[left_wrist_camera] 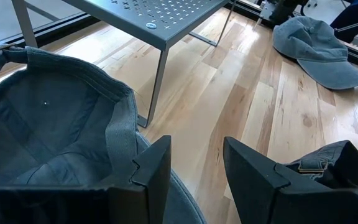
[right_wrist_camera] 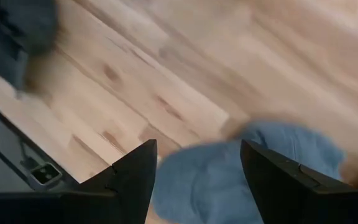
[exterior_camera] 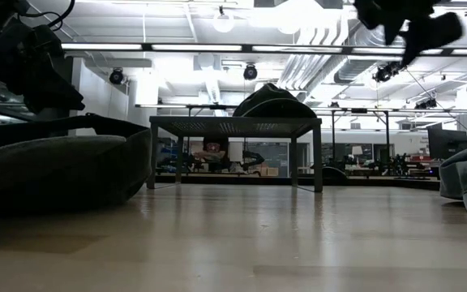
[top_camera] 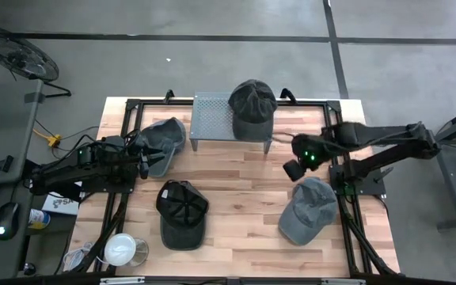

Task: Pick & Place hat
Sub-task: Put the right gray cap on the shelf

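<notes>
While the left gripper point(top_camera: 143, 164) hangs spread beside an upturned grey cap point(top_camera: 163, 141), nothing sits between its fingers. The right gripper point(top_camera: 294, 169), fingers apart and empty, hovers just beyond the blue-grey cap point(top_camera: 309, 210).

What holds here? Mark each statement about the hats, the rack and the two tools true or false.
1. A dark grey cap sits on the metal rack. True.
2. Three hats lie on the table off the rack. True: a grey cap by the left tool, a black cap, and a blue-grey cap.
3. The right tool grips the blue-grey cap. False: it hangs open above it, holding nothing.
4. The black cap is on the rack. False: it lies on the table.
5. The rack is empty. False: one cap is on it.
</notes>
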`<state>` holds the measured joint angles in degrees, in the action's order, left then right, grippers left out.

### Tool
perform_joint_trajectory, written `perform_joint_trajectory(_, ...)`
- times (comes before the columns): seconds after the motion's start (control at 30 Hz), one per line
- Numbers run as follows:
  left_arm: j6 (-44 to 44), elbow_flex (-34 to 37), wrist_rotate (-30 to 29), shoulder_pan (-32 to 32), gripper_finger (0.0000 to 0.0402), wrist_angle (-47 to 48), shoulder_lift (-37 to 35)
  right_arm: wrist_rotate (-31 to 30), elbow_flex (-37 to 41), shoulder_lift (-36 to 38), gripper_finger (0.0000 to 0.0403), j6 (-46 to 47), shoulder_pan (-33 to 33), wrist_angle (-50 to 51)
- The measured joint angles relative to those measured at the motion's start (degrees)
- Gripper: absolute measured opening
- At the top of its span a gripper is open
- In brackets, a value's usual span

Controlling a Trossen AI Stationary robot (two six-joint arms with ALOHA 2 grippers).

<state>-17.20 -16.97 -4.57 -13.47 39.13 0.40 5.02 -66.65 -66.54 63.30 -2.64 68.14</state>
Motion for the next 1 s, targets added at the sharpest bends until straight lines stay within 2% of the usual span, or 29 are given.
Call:
perform_joint_trajectory(0.27, 0.0, 0.0, 0.0, 0.0, 0.0145, 0.0, 0.0, -1.6, 7.8, 2.7, 0.0225, 17.2, -8.5, 4.4)
perform_joint_trajectory(0.47, 0.0, 0.0, 0.0, 0.0, 0.0145, 0.0, 0.0, 0.5, 12.6, 5.1, 0.0226, 28.1, -14.2, 7.4)
perform_joint_trajectory(0.57, 0.0, 0.0, 0.0, 0.0, 0.0145, 0.0, 0.0, 3.4, 14.3, 5.6, 0.0227, 28.8, -16.2, 7.6)
perform_joint_trajectory(0.8, 0.0, 0.0, 0.0, 0.0, 0.0145, 0.0, 0.0, 6.0, 17.5, 5.4, 0.0229, 22.0, -18.2, 8.8)
perform_joint_trajectory(1.0, 0.0, 0.0, 0.0, 0.0, 0.0145, 0.0, 0.0, 4.7, 19.8, 5.4, 0.023, 18.3, -18.5, 8.2)
